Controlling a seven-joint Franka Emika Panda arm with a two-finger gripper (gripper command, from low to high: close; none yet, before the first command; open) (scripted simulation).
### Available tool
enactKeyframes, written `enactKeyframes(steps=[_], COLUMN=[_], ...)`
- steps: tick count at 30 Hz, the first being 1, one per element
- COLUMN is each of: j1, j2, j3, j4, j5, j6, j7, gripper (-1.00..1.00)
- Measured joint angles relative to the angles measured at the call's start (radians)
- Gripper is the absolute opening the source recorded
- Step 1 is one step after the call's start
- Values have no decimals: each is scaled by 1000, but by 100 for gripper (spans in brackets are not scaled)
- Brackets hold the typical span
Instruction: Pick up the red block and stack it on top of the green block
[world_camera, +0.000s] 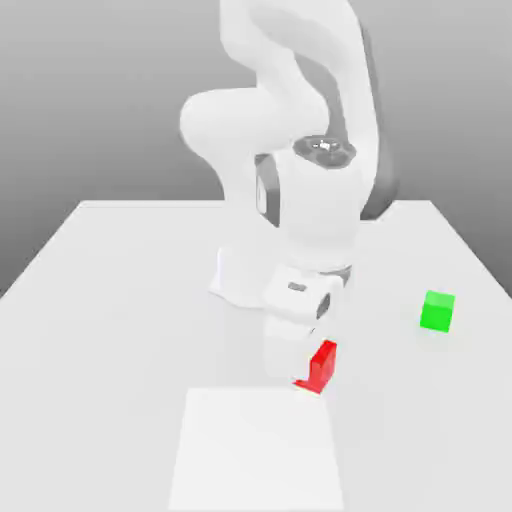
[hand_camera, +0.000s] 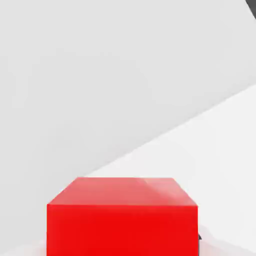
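Nearest the exterior camera lies a pale square panel (world_camera: 258, 450) on the white table (world_camera: 100, 300). Just beyond its far edge, the small smooth bright-red cube (world_camera: 321, 366) sits clamped in the closed jaws of the white gripper (world_camera: 300, 368). Farther back, well apart toward the exterior view's right of the red cube, rests the small bright-green cube (world_camera: 437, 311).
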Motion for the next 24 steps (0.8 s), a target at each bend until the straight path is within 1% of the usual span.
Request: enactKeyframes(steps=[15,17,19,22,23,24], j1=[554,598,595,583,587,583], j2=[-136,-96,-31,78,108,108], j3=[274,306,320,313,300,300], j4=[-18,-15,-12,-8,-7,-7], j5=[123,110,74,-21,-55,-55], j6=[-115,-78,-16,85,113,113], j7=[-590,-631,-619,-557,-533,-533], gripper=[-100,-100,-100,-100,100,100])
